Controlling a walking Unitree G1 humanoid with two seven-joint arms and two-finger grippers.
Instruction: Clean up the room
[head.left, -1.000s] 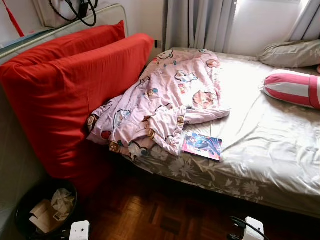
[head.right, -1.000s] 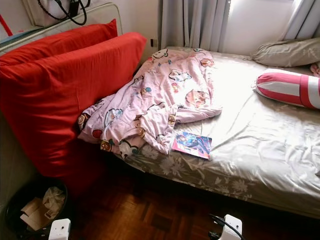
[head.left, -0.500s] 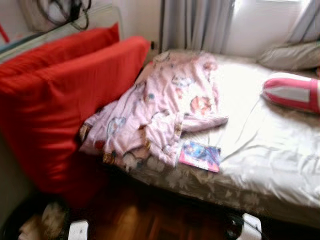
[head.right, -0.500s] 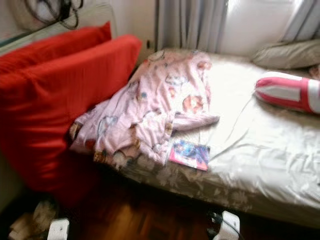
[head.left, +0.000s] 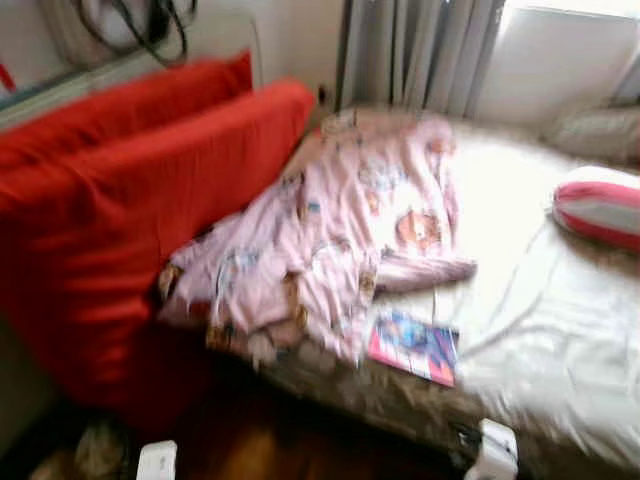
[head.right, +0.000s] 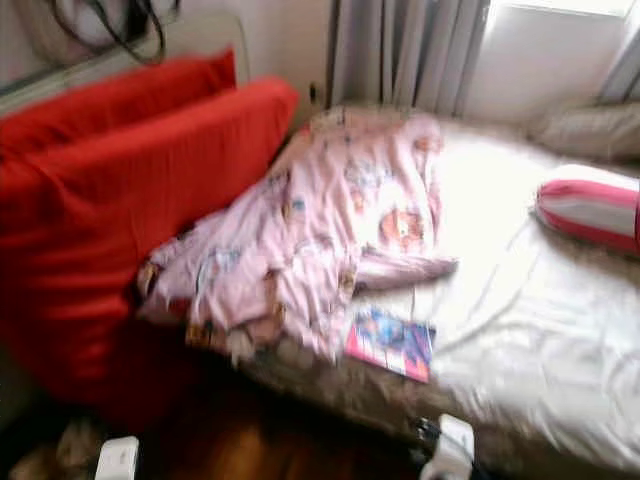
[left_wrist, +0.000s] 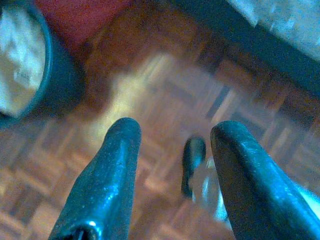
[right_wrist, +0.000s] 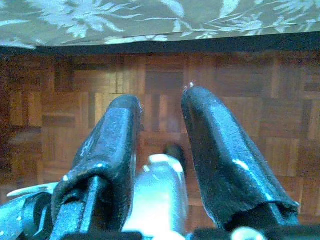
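A crumpled pink patterned blanket (head.left: 340, 240) lies across the near left part of the bed (head.left: 540, 330). Beside it, near the bed's front edge, rests a colourful thin book (head.left: 414, 346). Both arms hang low over the parquet floor (right_wrist: 160, 75). My left gripper (left_wrist: 177, 127) is open with nothing between its fingers, and a dark waste bin (left_wrist: 30, 75) with paper in it stands near it. My right gripper (right_wrist: 161, 97) is also open and empty, close to the bed's flowered edge (right_wrist: 150, 20). The head views are blurred.
Two large red cushions (head.left: 130, 200) lean against the wall on the left, beside the bed. A pink and grey striped bolster (head.left: 600, 205) and a grey pillow (head.left: 590, 130) lie at the far right. Grey curtains (head.left: 420, 50) hang behind the bed.
The whole picture has shifted and blurred, so the camera has moved; the bed looks slightly nearer. The blanket, book and cushions lie where they were.
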